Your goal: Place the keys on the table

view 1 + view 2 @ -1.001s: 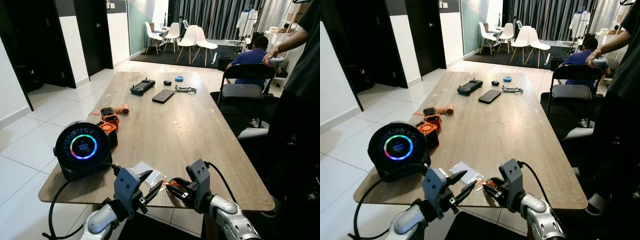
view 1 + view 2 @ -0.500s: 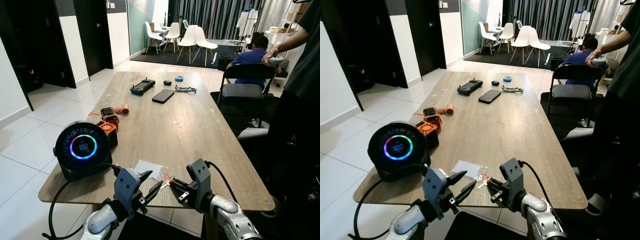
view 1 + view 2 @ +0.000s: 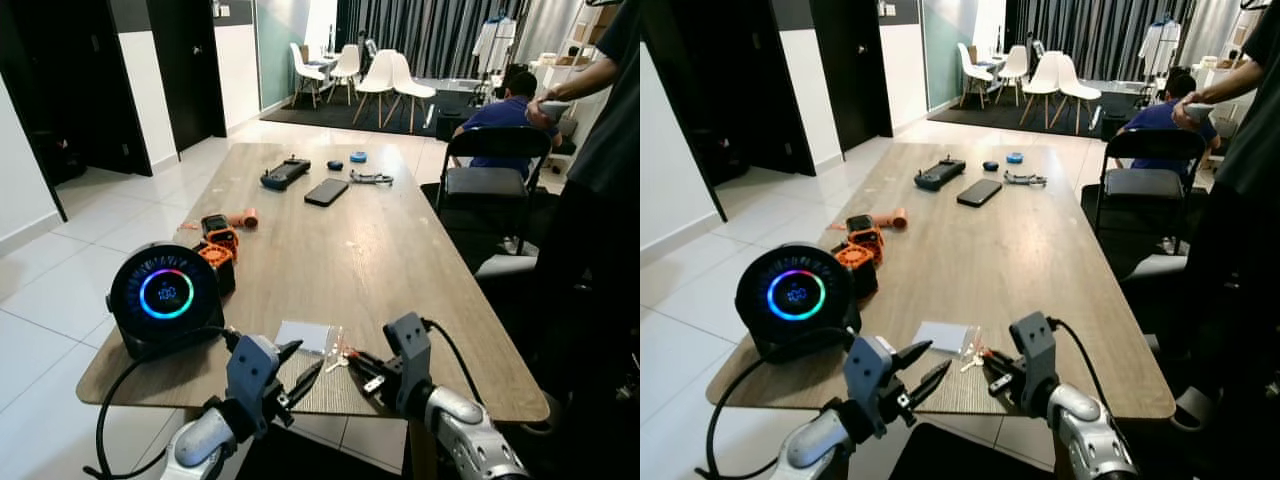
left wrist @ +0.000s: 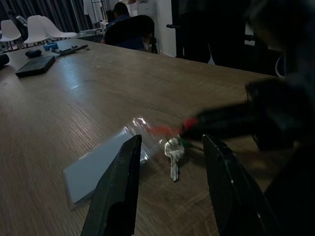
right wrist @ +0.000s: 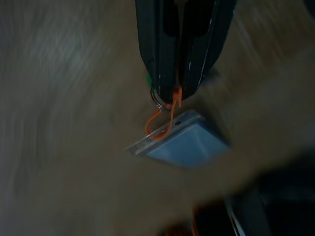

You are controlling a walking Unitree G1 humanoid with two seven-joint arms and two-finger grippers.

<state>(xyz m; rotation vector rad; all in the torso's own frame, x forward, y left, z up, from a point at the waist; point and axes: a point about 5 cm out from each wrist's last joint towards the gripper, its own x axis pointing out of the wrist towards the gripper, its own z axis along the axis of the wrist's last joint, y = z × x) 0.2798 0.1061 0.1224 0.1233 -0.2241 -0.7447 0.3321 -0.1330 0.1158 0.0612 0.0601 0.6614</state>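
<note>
The keys (image 4: 173, 153) are a silver key on an orange cord, joined to a clear card sleeve (image 3: 303, 336). Key and sleeve lie on the wooden table (image 3: 370, 250) near its front edge. My right gripper (image 3: 362, 362) is low over the table, shut on the cord and ring (image 5: 170, 96), with the sleeve (image 5: 186, 141) just beyond its fingertips. My left gripper (image 3: 306, 362) hovers at the table's front edge, just left of the keys. It is open, and the key lies between and beyond its two fingers (image 4: 118, 191).
A round black device with a glowing ring (image 3: 165, 297) stands at the front left, with orange tools (image 3: 220, 242) behind it. A phone (image 3: 326, 192) and a controller (image 3: 285, 174) lie far back. A black chair (image 3: 495, 165) and a standing person (image 3: 600, 170) are on the right.
My right gripper has barely moved and still holds the keys by the cord; the card sleeve lies about where it was. The left gripper has stayed put.
</note>
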